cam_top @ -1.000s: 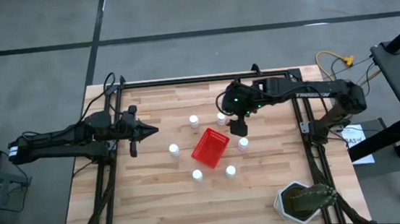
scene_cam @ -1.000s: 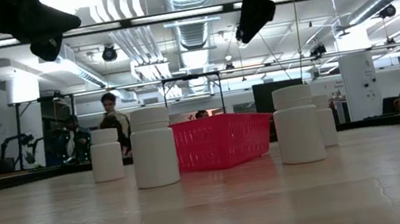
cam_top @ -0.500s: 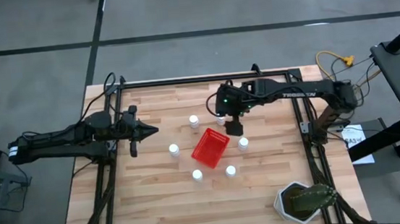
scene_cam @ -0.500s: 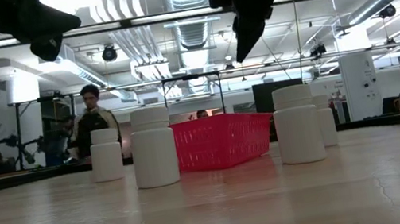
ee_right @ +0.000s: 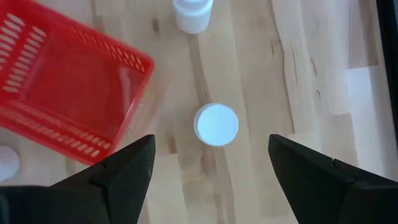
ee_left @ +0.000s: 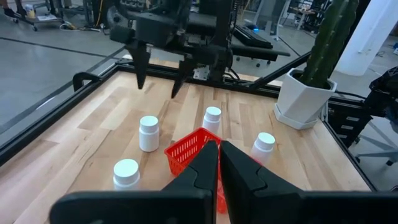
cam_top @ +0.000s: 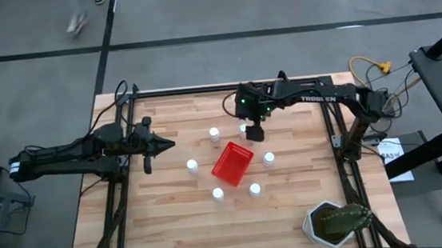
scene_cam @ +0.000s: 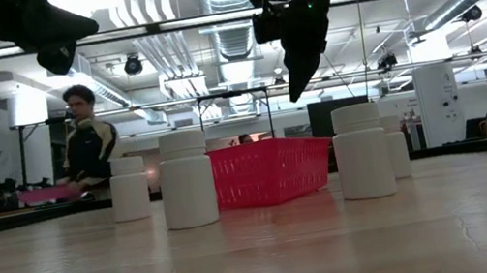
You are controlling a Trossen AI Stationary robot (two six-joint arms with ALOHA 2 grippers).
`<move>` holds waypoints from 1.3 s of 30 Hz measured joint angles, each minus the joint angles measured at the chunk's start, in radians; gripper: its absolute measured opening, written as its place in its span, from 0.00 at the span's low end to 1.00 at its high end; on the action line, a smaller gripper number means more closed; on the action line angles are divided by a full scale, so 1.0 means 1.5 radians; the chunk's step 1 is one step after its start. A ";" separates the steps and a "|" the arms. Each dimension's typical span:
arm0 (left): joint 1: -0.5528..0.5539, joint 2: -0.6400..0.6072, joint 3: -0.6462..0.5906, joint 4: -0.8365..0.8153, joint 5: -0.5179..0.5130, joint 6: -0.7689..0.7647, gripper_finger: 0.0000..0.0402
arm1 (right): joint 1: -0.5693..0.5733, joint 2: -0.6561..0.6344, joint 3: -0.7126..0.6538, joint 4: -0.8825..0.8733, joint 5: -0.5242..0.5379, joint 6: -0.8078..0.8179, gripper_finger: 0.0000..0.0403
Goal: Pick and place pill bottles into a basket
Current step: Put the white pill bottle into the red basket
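The red basket (cam_top: 232, 161) lies mid-table, with several white pill bottles standing around it on their bases. My right gripper (ee_right: 211, 146) hangs open above the bottle (ee_right: 216, 124) beside the basket's far corner, pointing steeply down, one finger on each side of the cap and well above it. The left wrist view shows the same gripper (ee_left: 160, 78) over that bottle (ee_left: 148, 132). Another bottle (cam_top: 214, 132) stands to its left. My left gripper (cam_top: 163, 145) waits shut above the table's left part, holding nothing.
More bottles stand at the basket's left (cam_top: 192, 165), its right (cam_top: 268, 158) and its near side (cam_top: 217, 193) (cam_top: 255, 189). A white pot with a green plant (cam_top: 336, 223) sits at the near right corner. A black frame rail (cam_top: 226, 87) runs along the far edge.
My right gripper has moved toward the table's far edge and a little left, away from above the basket's corner, and has sunk lower over the bottle beside it. Its fingers stay open. No bottle and not the basket has moved.
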 joint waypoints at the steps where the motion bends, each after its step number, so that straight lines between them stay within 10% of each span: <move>1: 0.000 0.000 0.000 0.000 0.000 0.000 0.00 | -0.004 0.003 0.000 0.011 -0.002 0.000 0.75; 39: 0.000 0.069 0.000 0.031 0.000 0.000 0.00 | -0.045 0.085 -0.008 0.042 -0.048 -0.025 0.73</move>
